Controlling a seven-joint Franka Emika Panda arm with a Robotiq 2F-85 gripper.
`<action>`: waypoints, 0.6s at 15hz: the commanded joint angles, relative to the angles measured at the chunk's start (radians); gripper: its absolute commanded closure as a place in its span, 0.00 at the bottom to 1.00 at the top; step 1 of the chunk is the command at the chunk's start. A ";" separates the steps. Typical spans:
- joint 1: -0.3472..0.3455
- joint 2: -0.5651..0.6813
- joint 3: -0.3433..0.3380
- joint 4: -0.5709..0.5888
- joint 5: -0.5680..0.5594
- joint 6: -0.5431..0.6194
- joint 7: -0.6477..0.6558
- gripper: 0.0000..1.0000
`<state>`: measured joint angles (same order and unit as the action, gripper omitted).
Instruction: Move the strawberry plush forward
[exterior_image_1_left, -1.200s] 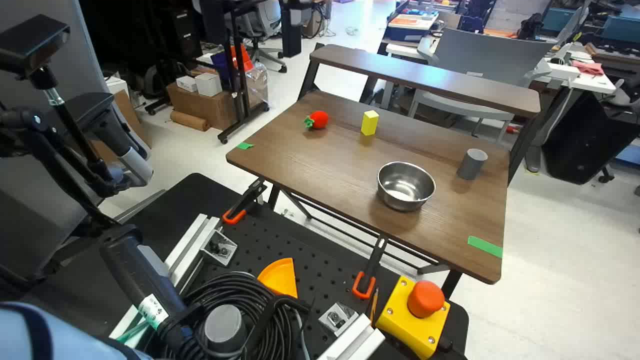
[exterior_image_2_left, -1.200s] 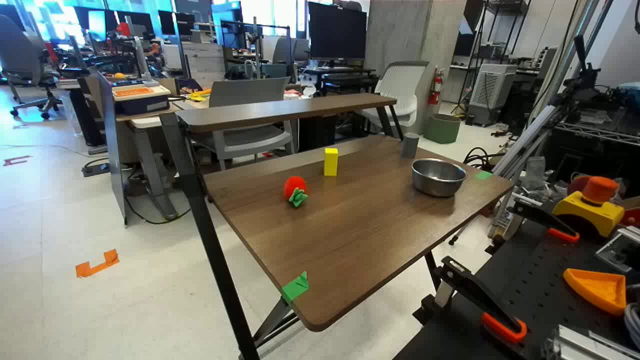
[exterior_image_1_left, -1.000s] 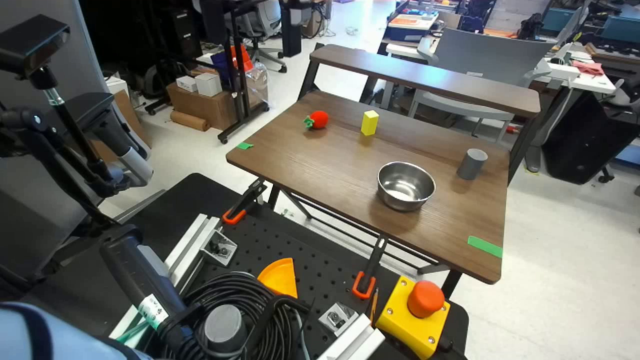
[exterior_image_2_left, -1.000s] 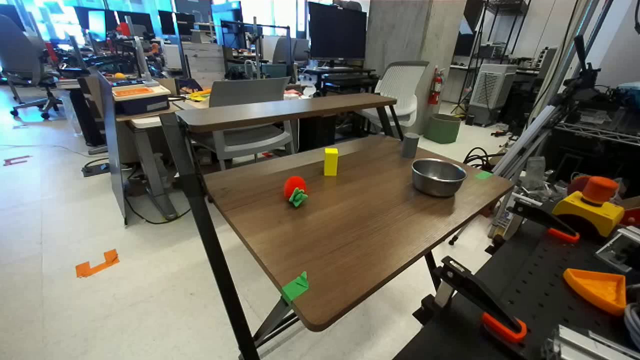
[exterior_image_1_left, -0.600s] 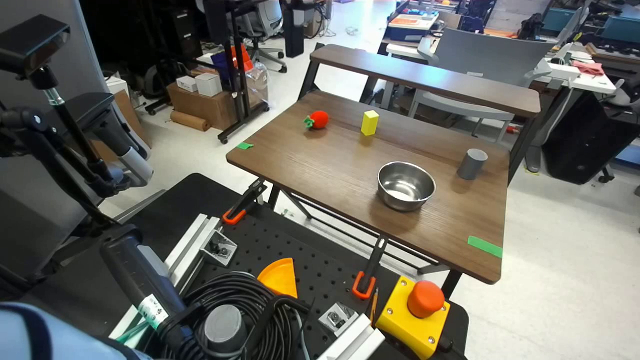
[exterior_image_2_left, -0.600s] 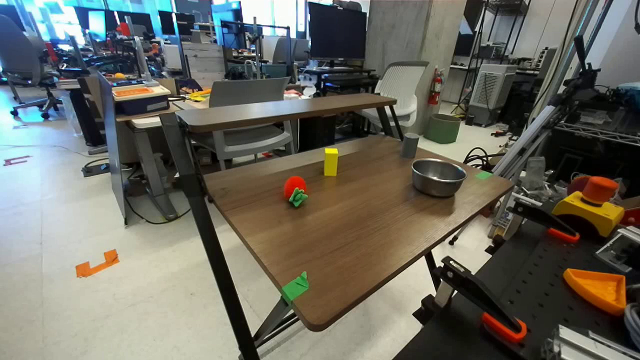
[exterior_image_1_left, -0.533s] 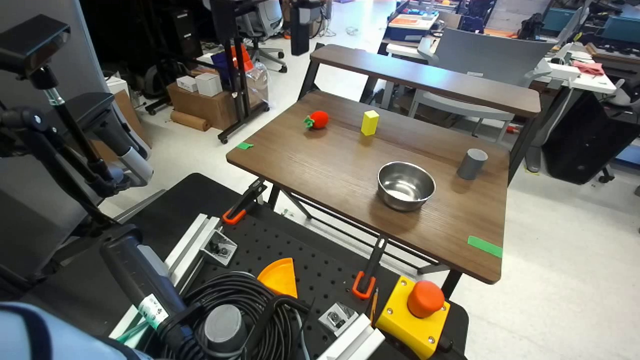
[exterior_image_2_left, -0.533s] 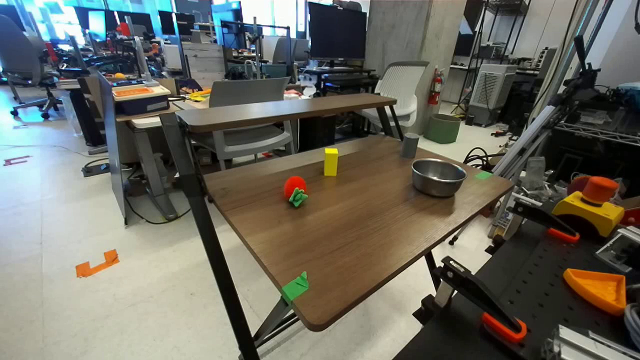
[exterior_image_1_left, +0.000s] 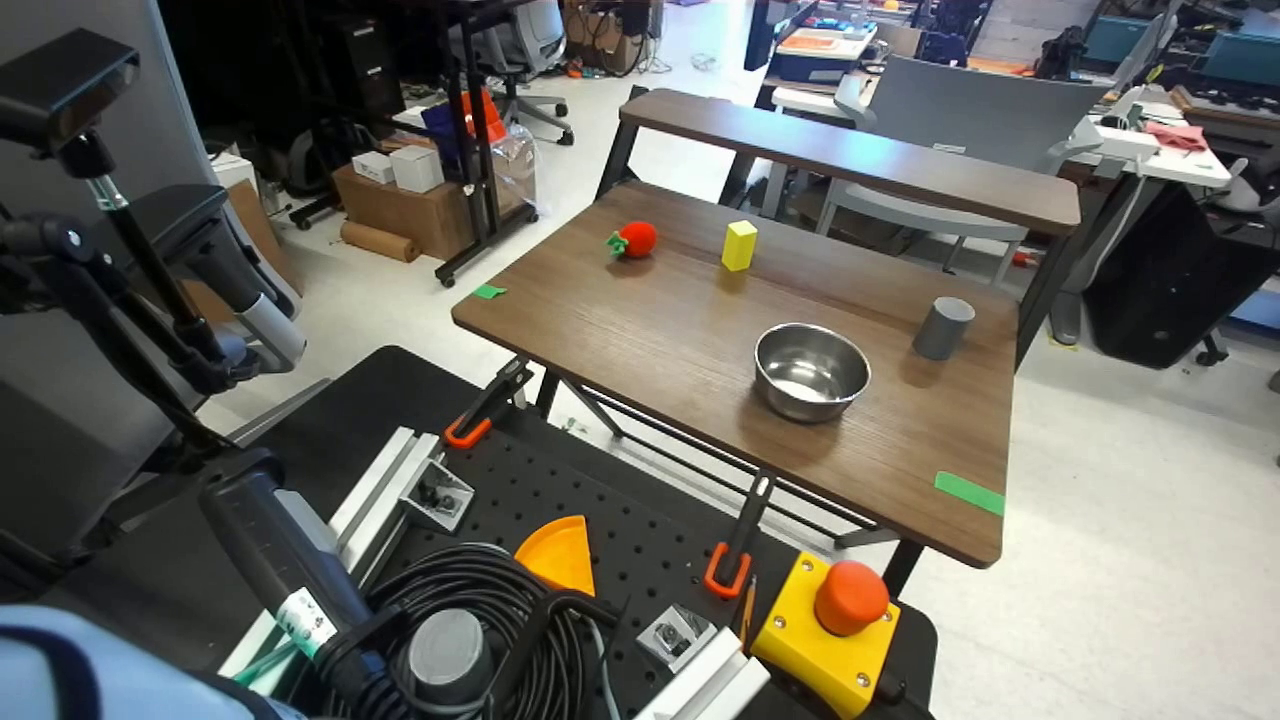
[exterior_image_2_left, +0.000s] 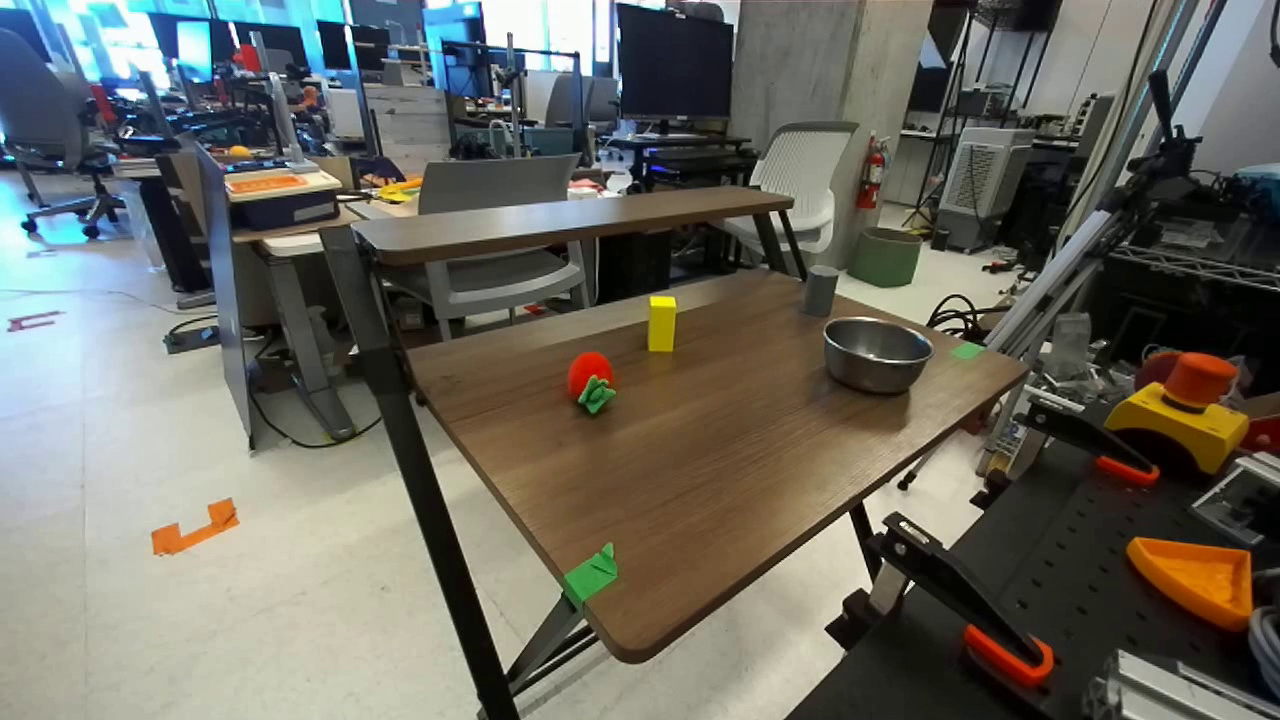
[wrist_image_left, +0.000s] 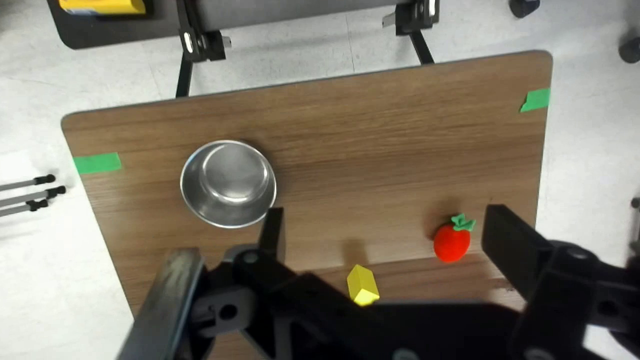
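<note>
Wrist view shows the jaws spread wide and gripping nothing, the strawberry plush (wrist_image_left: 452, 245) seen between them, close beside one jaw in the line of sight. The plush lies on its side on the brown wooden tabletop (wrist_image_left: 350, 190), its leafy green top pointing toward a strip of green tape (wrist_image_left: 536, 100). A yellow rectangular block (wrist_image_left: 362, 285) stands upright near it, apart, and both are toward the long edge with the raised shelf (exterior_image_1_left: 850, 160). Farther off, a stainless steel bowl (wrist_image_left: 228, 184) rests mouth up; a gray cylinder (exterior_image_1_left: 943, 328) stands upright near the tabletop's other end. Past the opposite long edge, in both exterior views, an emergency-stop button (exterior_image_1_left: 850, 598) on a yellow base (exterior_image_1_left: 800, 630) and an orange wedge-shaped tray (exterior_image_1_left: 560, 553) sit on a black perforated board (exterior_image_1_left: 620, 500).
</note>
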<state>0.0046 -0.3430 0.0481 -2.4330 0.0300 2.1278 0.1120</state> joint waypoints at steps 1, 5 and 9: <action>0.020 0.260 0.008 0.183 0.026 0.097 0.010 0.00; 0.063 0.507 0.035 0.346 0.075 0.210 -0.001 0.00; 0.105 0.739 0.069 0.536 0.092 0.227 0.000 0.00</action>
<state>0.0871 0.2290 0.0979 -2.0599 0.0969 2.3573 0.1130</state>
